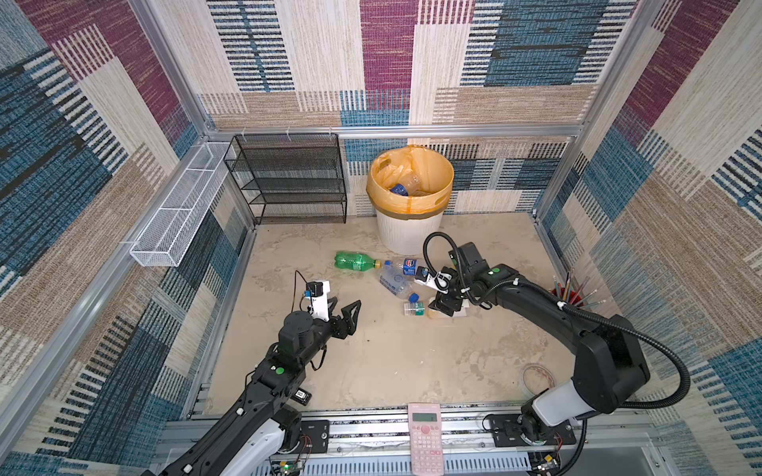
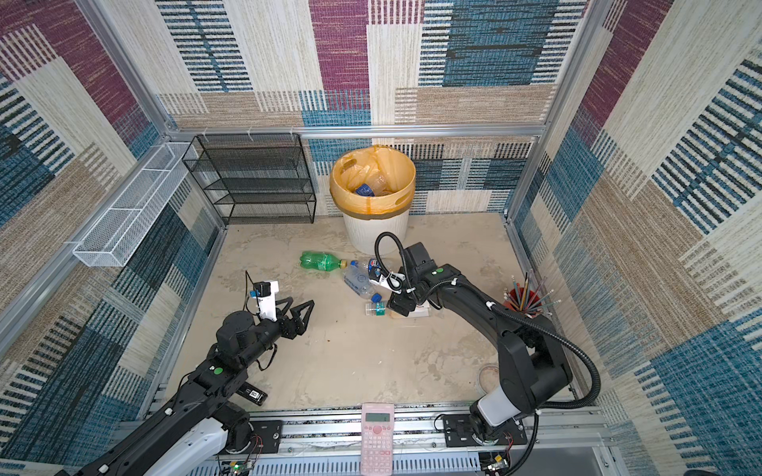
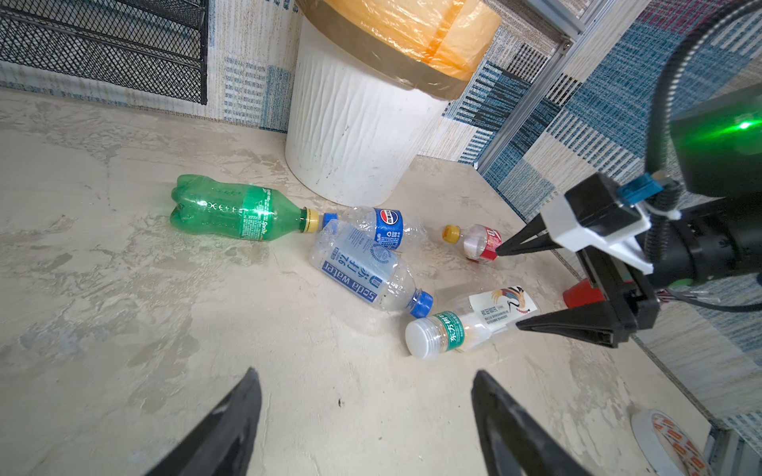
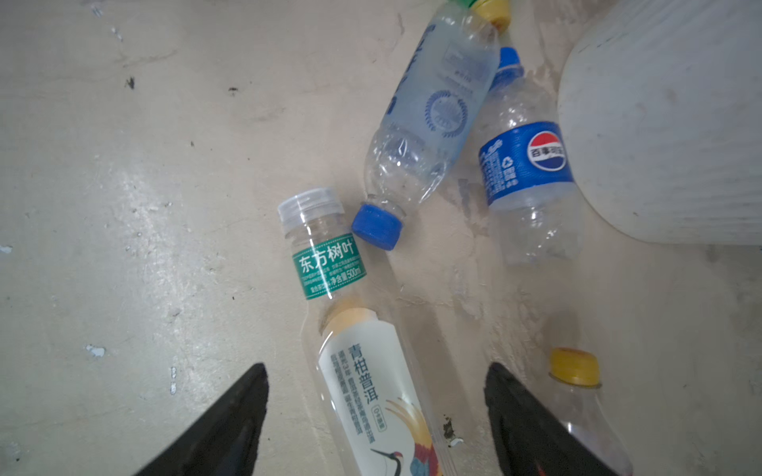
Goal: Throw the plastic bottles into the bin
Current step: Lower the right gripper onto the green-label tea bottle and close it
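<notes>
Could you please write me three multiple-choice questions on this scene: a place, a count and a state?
1. Where is the green bottle? A) lying on the floor near the bin B) inside the bin C) balanced on the bin's rim
2. How many bottles lie on the floor? A) two B) five C) nine
3. How is the right tool? A) shut on the green bottle B) shut, empty C) open around the white-capped bottle
Answers: 1 A, both top views show it near the bin's base; 2 B, the left wrist view shows five; 3 C, its fingers flank that bottle with gaps.
</notes>
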Controlling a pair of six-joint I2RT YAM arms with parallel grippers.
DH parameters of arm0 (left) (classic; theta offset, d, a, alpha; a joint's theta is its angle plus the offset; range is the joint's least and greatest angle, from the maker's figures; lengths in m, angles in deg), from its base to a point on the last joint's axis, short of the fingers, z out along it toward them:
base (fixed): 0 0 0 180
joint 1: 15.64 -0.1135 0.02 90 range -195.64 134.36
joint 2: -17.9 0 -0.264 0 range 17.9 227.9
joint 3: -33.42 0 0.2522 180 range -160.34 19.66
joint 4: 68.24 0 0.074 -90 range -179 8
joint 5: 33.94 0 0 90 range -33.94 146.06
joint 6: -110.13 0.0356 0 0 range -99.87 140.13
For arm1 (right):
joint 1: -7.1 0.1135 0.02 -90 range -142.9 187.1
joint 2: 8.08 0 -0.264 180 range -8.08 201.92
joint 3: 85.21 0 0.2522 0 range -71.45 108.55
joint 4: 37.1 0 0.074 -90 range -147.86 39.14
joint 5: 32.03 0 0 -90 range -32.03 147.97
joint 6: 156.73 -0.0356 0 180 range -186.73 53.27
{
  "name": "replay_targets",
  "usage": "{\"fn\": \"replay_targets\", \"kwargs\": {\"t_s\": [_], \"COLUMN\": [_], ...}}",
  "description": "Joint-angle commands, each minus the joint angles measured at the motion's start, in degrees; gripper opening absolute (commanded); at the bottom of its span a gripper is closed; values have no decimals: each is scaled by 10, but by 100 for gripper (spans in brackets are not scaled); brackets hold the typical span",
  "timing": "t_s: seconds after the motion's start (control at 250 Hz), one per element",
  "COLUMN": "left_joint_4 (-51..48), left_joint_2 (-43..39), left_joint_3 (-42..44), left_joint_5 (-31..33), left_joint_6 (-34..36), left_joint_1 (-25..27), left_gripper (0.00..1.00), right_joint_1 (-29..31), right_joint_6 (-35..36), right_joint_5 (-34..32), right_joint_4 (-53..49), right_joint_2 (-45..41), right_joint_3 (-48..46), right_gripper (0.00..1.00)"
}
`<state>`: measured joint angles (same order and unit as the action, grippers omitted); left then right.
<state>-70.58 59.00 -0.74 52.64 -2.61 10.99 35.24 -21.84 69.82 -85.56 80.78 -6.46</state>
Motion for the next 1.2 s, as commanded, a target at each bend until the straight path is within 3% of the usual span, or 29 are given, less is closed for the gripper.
{"fn": "replay_targets", "kwargs": {"t_s": [0.0, 0.692, 1.196], "left_joint_4": [21, 38, 34], "left_joint_2": [-1, -1, -5], "left_joint_3": [8, 25, 26], "left_joint_5": [-6, -6, -2], "left_joint_6": [-14, -24, -22], "left_joint_1": [0, 0, 0], "left_gripper": [81, 80, 79], "right_joint_1": [4, 10, 10], "right_joint_6": [25, 24, 13], "right_joint_5": [-24, -58, -55], "right_joint_4": [-19, 37, 54], "right_joint_2": [16, 92, 67], "right_joint_3": [6, -22, -50], "right_gripper": [83, 81, 66]}}
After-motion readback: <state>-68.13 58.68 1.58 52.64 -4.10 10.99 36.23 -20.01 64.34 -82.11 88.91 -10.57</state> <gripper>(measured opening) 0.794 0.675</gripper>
